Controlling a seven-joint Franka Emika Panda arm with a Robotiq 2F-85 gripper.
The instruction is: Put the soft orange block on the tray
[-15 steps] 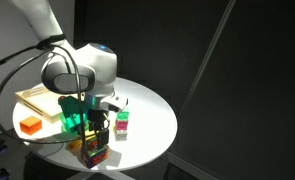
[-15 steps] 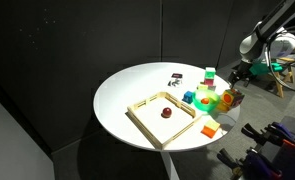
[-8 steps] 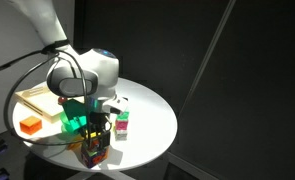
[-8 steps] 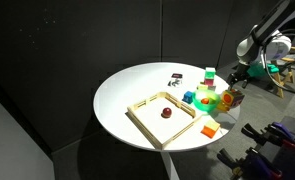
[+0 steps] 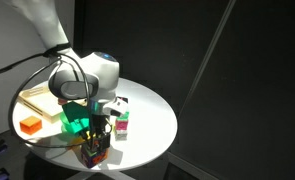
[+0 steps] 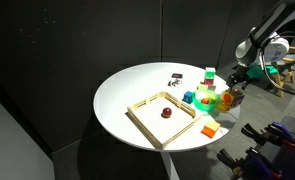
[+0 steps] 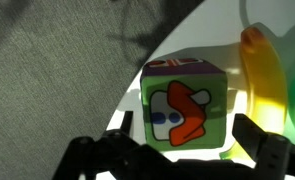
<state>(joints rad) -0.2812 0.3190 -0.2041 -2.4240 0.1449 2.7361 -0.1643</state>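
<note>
Hanging with jaws spread wide and gripping nothing, the tool [image 7: 187,155] is poised over a green picture cube [image 7: 184,105] in the wrist view. The soft orange block [image 5: 29,125] lies well apart on the bench [image 5: 152,115], near the tray [image 5: 32,97]. Closing here would likely seize the wrong toy or knock it off the bench edge.
</note>
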